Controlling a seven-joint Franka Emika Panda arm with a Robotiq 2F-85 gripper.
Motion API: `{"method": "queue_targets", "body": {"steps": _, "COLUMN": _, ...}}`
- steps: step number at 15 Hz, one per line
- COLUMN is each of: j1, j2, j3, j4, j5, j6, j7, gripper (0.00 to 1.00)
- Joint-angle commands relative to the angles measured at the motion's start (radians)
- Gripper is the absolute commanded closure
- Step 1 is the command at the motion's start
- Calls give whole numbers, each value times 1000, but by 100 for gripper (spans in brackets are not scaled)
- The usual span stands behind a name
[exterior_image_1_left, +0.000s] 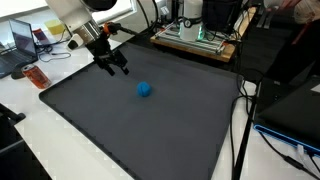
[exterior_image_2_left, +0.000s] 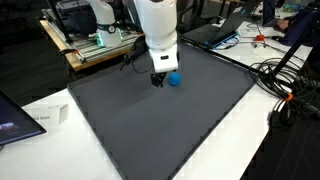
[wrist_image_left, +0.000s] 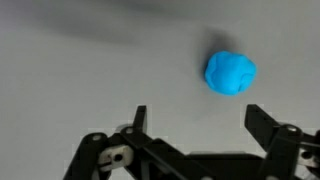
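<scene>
Two fingers of the gripper stood spread as wide as they go in the wrist view, with nothing held between them. Only their tips and some dark linkage showed, the rest being cut off by the lower edge. A small blue ball lay on the dark mat just ahead of the fingers, touching neither and nearer to one than to the other.

In an exterior view the ball sat alone on the mat, near the gripper but clear of it. In an exterior view from the opposite side the white wrist hid most of the gripper, and the ball showed just beside it. The fingertips did not touch the mat. Cables trailed off the frame's edge.
</scene>
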Motion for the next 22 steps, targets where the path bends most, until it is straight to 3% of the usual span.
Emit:
{"method": "queue_targets", "body": {"steps": 1, "j1": -70, "j2": -24, "j3": 47, "j4": -86, "j5": 115, "j6": 59, "j7": -138, "gripper": 0}}
{"method": "queue_targets", "body": {"steps": 9, "j1": -140, "j2": 0, "j3": 67, "j4": -140, "j5": 316, "j6": 53, "j7": -401, "gripper": 0}}
{"method": "queue_targets", "body": {"steps": 13, "j1": -121, "j2": -30, "j3": 45, "j4": -204, "j5": 365, "j6": 86, "j7": -472, "gripper": 0}}
{"method": "queue_targets", "body": {"steps": 22, "j1": -100, "j2": -213, "j3": 46, "j4": -501, "j5": 525, "j6": 320, "j7": -661, "gripper": 0}}
